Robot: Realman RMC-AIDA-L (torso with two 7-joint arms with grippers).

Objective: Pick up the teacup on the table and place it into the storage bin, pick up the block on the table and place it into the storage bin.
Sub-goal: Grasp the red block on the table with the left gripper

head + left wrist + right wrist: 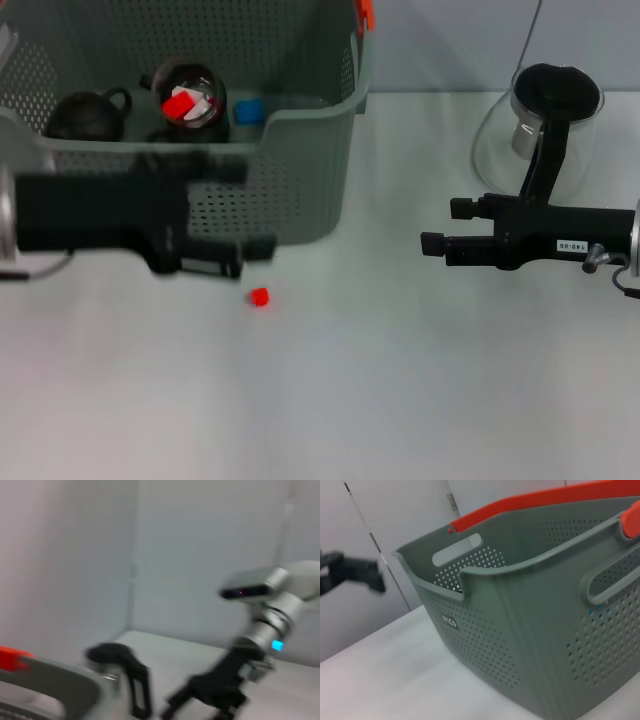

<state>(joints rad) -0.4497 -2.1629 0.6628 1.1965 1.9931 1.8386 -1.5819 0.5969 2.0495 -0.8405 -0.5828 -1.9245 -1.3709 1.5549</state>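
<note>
The storage bin (300, 190) stands at the back left, grey-green and perforated, with an orange clip (366, 12). Inside it lies a dark round teacup (205, 85) with something red and white in it. Beside the cup are a black teapot (85, 115) and a small blue object (248, 110). A small red block (260, 297) rests on the table just in front of the bin. My left gripper (240, 210) hovers open and motion-blurred before the bin's front wall, above and left of the block. My right gripper (447, 225) hangs open and empty to the right.
A glass pitcher (500, 140) with a black lid and handle stands at the back right, behind the right arm. The right wrist view shows the bin's side (520, 630) and its orange handle (520, 502). The left wrist view shows the bin rim (55, 680) and the pitcher (117, 657).
</note>
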